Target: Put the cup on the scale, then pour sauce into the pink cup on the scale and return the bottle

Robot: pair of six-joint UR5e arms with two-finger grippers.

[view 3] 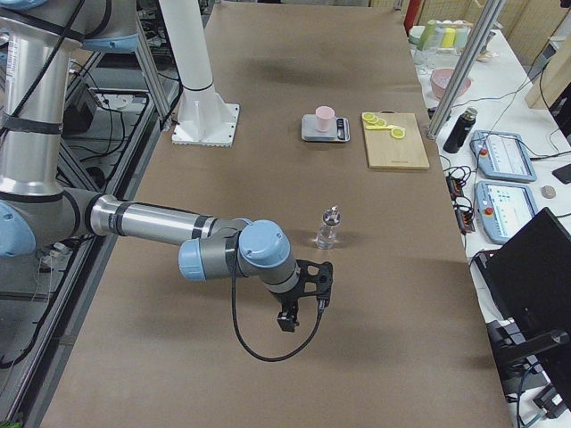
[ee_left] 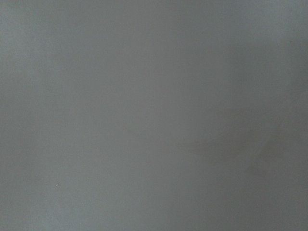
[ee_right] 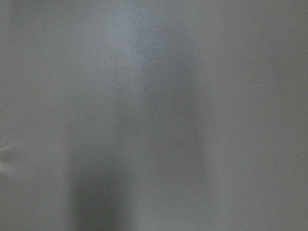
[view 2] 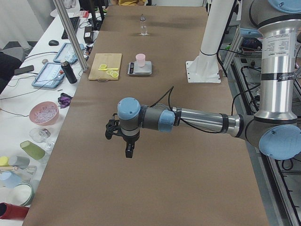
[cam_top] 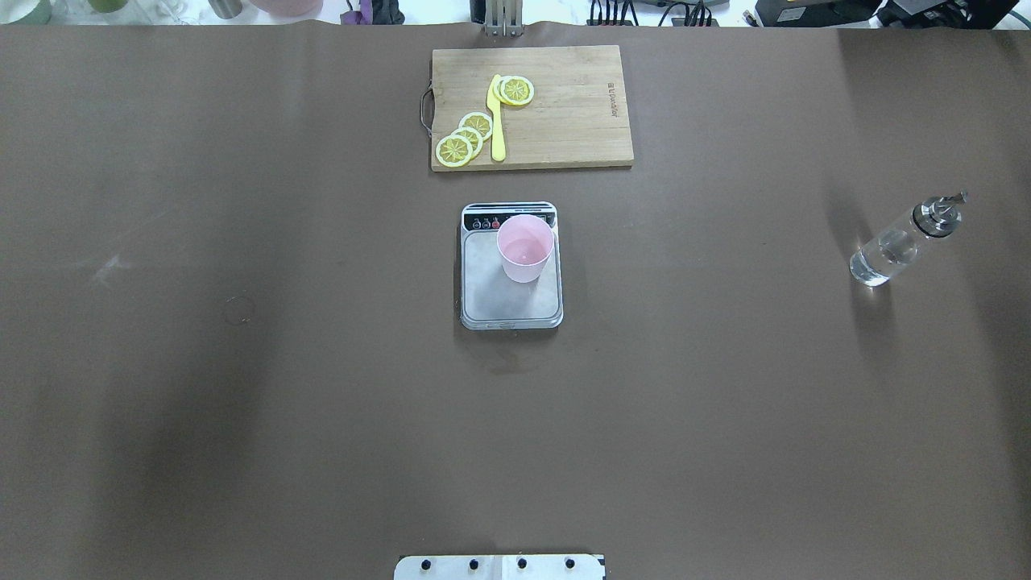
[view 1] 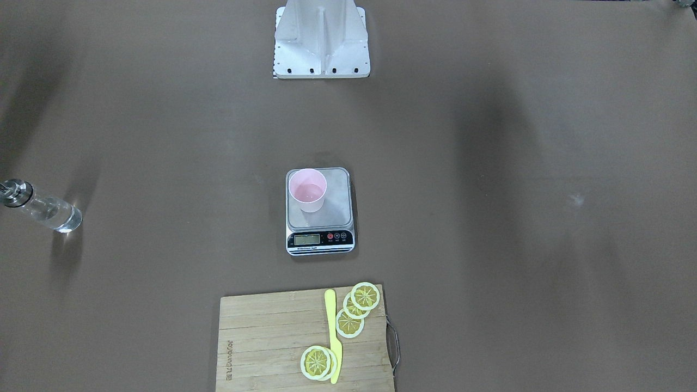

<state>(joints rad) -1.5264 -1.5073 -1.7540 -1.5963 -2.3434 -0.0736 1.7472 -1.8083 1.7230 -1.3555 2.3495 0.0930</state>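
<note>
My left pincer [view 2: 129,151] hangs over bare table, fingers pointing down, and my right pincer [view 3: 285,321] does likewise. From these side views I cannot tell whether the fingers of either are apart or together. Near my right pincer, not touching it, the bottle [view 3: 328,228] stands upright with clear sauce [cam_top: 879,262] in it. Well away from both pincers, the cup [cam_top: 525,248] sits upright on the scale [cam_top: 511,302], beside the cutting board [cam_top: 564,121].
</note>
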